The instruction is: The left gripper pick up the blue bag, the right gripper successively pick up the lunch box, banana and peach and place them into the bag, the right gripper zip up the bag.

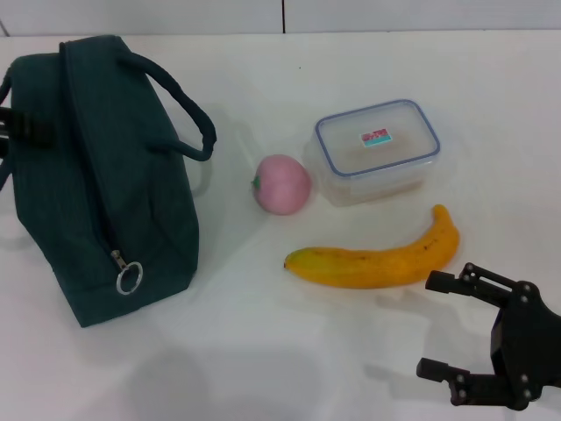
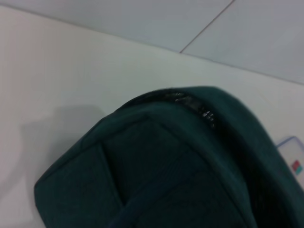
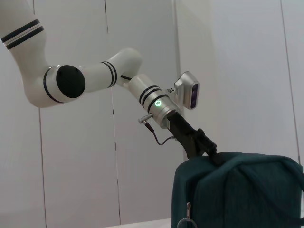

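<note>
I see the white surface (image 1: pixel 263 351) with plenty of bare room along its near edge. The blue bag (image 1: pixel 96 193) stands unzipped on my left side, close to the left border of the head view, its ring pull (image 1: pixel 129 279) hanging at the near end. The left pincer (image 3: pixel 209 151) sits at the bag's far top edge — whether it is clamped or apart I cannot tell. The banana (image 1: pixel 377 261) lies right of the bag, well apart from it, with the lunch box (image 1: pixel 377 151) just behind it and the peach (image 1: pixel 282 184) just beside the box. The right pincer (image 1: pixel 438 326) hovers at the near right corner, spread wide and holding nothing — just short of the banana.
</note>
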Tool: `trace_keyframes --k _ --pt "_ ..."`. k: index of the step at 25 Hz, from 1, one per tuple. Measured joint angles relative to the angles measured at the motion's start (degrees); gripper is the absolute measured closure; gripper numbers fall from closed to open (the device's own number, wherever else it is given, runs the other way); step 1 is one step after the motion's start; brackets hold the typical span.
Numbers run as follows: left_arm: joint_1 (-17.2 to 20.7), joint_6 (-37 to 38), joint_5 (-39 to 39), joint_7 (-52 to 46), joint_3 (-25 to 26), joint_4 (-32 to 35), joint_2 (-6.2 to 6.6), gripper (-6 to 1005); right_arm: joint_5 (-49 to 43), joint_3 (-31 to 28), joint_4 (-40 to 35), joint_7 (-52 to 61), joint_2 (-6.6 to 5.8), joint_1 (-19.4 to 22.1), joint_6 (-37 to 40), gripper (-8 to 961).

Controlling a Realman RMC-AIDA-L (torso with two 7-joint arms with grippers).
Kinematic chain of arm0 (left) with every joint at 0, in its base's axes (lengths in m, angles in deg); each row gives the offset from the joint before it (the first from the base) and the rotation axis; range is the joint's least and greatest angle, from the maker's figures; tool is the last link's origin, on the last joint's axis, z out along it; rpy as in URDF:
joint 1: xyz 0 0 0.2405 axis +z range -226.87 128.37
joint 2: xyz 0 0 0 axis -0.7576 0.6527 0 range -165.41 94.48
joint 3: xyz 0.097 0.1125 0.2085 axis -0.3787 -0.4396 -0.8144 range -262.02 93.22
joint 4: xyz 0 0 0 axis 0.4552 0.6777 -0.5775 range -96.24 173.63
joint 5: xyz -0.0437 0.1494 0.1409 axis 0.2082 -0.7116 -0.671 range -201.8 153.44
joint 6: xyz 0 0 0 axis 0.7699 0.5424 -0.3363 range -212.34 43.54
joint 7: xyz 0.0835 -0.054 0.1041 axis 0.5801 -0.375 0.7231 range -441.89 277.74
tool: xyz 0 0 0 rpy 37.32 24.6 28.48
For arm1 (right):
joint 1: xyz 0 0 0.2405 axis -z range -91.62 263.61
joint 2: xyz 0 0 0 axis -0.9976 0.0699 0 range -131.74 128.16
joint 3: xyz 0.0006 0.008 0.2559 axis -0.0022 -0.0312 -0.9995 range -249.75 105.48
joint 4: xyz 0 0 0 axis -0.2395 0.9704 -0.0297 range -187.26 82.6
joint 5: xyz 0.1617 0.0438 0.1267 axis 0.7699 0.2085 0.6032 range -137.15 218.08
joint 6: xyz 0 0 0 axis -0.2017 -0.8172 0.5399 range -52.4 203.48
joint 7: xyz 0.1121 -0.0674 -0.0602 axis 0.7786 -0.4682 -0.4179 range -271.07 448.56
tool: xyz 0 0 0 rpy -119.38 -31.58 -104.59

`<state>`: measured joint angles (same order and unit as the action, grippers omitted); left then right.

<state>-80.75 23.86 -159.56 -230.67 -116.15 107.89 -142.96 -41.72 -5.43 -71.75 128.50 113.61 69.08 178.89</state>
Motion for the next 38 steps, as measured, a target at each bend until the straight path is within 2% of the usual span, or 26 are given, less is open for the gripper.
trace_keyframes --k 4,8,15,22,28,33,38 --pt "-0.70 -0.12 -1.88 0.62 -0.30 0.38 -0.68 165 0.00 -0.08 0.06 -0.02 0.00 -0.04 -0.08 84" --pt "-0.61 -0.29 -1.47 2.26 -0.56 0.88 -1.07 243 0.00 -0.19 0.08 -0.03 0.00 -0.06 -0.11 84" --pt "-0.15 -0.14 0.17 5.99 -1.37 0.91 -1.01 380 0.00 -0.27 0.09 -0.08 0.00 -0.06 -0.15 85" --pt "-0.66 0.06 0.23 4.49 -2.14 0.72 -1.00 719 0.89 -0.34 0.09 -0.12 0.00 0.01 -0.10 85" --pt "-0.75 0.11 4.26 3.83 -2.00 0.38 -1.09 967 2.39 -0.35 0.27 0.13 0.00 0.08 0.22 84" --pt "-0.72 0.15 7.67 3.42 -2.23 -0.41 -1.41 967 4.83 -0.36 1.30 0.25 0.00 0.16 0.39 84" --pt "-0.78 0.85 12.00 3.39 -2.26 -2.42 -1.65 966 17.05 -0.43 5.04 2.68 -0.24 0.86 4.25 84"
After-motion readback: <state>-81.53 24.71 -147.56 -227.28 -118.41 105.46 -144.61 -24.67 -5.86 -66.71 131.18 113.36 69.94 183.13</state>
